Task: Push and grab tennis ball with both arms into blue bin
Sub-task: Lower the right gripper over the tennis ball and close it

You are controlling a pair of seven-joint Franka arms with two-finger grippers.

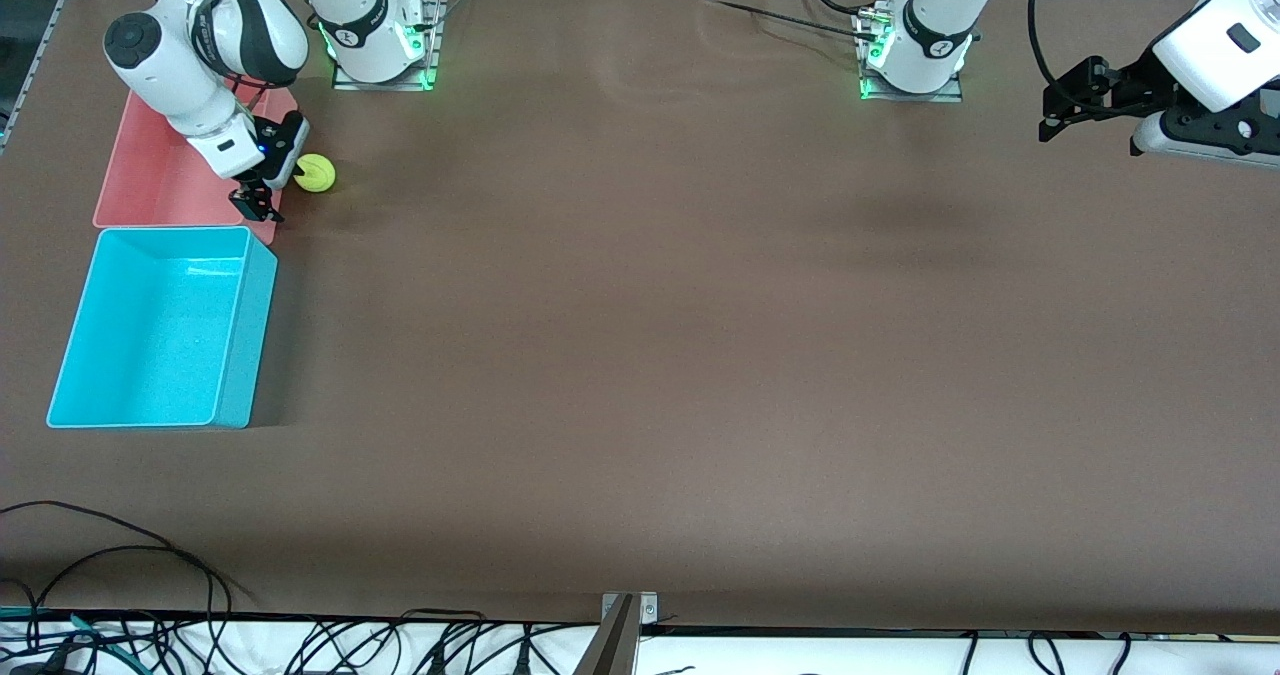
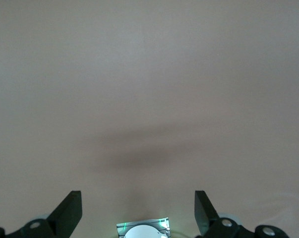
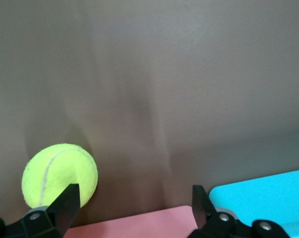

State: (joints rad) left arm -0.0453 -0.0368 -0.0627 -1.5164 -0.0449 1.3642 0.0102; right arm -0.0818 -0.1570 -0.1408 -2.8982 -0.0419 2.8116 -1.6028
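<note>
1. Cyan-blue and open-topped: the blue bin (image 1: 160, 327) at the right arm's end of the counter (image 1: 700, 355), nearer the front camera than the pink tub (image 1: 150, 170), the two almost touching end to end. Nothing inside it, so no delivery yet.
2. Pink tub likewise without the ball; partly covered by the right arm (image 1: 200, 65) reaching down over its corner.
3. Right claw (image 1: 262, 195) low over the pink tub's corner closest to the blue bin, fingers spread apart and gripping nothing. Seen from the right wrist, one fingertip (image 3: 65, 201) just in front of the ball, the ball off to one side and not between the fingers.
4. Tennis ball (image 1: 314, 172) resting on the bare counter, just beside the pink tub and the right claw, farther from the front camera than the blue bin and near it. By the look of it, pushing largely done; grab, lift and drop into the blue bin all left to do.
5. Left claw (image 1: 1075, 100) held high over the left arm's end of the counter, well apart from the ball, fingers spread and empty; left arm (image 1: 1215, 50) waiting.
</note>
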